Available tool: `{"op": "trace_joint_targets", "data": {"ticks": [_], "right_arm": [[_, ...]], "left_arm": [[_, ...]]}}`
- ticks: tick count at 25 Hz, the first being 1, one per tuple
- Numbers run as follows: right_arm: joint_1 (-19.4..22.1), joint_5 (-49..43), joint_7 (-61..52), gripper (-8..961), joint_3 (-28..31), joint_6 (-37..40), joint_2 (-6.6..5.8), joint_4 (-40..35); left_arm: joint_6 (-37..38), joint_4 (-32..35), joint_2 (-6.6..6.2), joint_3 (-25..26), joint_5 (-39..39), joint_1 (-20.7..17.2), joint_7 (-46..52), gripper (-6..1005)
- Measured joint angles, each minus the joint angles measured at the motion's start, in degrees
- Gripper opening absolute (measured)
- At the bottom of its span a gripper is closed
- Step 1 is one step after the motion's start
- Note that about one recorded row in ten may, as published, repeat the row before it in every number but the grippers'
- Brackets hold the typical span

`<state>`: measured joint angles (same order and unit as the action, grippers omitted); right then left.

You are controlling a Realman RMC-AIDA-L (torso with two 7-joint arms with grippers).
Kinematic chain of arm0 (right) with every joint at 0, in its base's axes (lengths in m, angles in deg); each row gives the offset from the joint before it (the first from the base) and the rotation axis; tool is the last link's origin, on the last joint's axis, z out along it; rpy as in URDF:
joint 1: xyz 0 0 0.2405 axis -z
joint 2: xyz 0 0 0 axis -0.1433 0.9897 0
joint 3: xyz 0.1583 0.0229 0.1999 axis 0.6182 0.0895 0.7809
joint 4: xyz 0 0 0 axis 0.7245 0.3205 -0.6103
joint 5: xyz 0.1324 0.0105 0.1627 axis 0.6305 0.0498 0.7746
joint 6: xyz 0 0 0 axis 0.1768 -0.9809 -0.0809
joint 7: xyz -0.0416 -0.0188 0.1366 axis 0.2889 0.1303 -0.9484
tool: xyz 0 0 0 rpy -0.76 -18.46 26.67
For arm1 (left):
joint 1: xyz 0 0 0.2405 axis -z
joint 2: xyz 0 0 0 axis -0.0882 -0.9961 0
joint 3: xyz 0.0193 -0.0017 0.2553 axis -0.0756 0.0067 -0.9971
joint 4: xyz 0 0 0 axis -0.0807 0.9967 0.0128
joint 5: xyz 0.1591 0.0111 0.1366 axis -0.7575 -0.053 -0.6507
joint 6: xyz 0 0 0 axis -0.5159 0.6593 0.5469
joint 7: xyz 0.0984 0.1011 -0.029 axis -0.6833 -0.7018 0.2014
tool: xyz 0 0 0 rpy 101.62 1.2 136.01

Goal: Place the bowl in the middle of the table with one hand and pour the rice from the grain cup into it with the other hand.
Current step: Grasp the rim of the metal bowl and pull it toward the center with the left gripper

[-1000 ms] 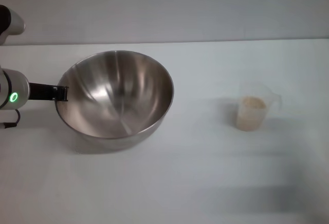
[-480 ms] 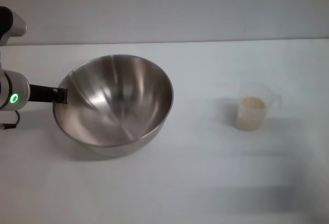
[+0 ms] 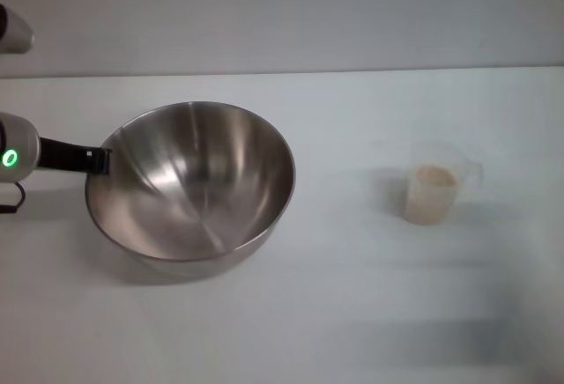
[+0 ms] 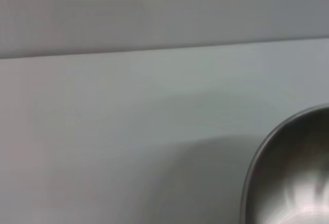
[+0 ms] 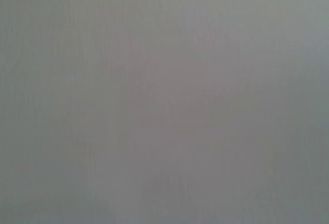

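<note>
On table | shiny steel bowl, rim clamped by left gripper

White left arm, green light

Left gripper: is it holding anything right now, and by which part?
The left gripper holds the bowl by the rim on the robot's left side. The right gripper is out of view.

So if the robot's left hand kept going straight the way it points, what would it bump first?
The bowl. The left hand points right and already sits at the bowl's near rim, so it would likely push it toward the cup.
</note>
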<state>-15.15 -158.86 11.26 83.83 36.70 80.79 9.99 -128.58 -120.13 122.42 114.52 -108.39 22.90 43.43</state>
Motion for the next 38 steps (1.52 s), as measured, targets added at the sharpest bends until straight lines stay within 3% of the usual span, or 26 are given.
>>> {"op": "trace_joint_targets", "data": {"ticks": [12, 20, 38], "right_arm": [[0.01, 0.00, 0.00, 674, -0.03, -0.01, 0.07, -0.01], [-0.03, 0.00, 0.00, 674, -0.09, -0.31, 0.01, 0.02], [0.04, 0.00, -0.01, 675, -0.09, -0.45, 0.06, 0.09]], "left_arm": [[-2.03, -0.71, -0.05, 1.69, 3.79, 0.27, -3.59, 45], [-6.75, -0.89, -0.03, 8.60, 8.65, 2.12, -9.02, 43], [-14.45, -0.65, -0.12, 14.34, 16.83, 5.15, -14.25, 41]]}}
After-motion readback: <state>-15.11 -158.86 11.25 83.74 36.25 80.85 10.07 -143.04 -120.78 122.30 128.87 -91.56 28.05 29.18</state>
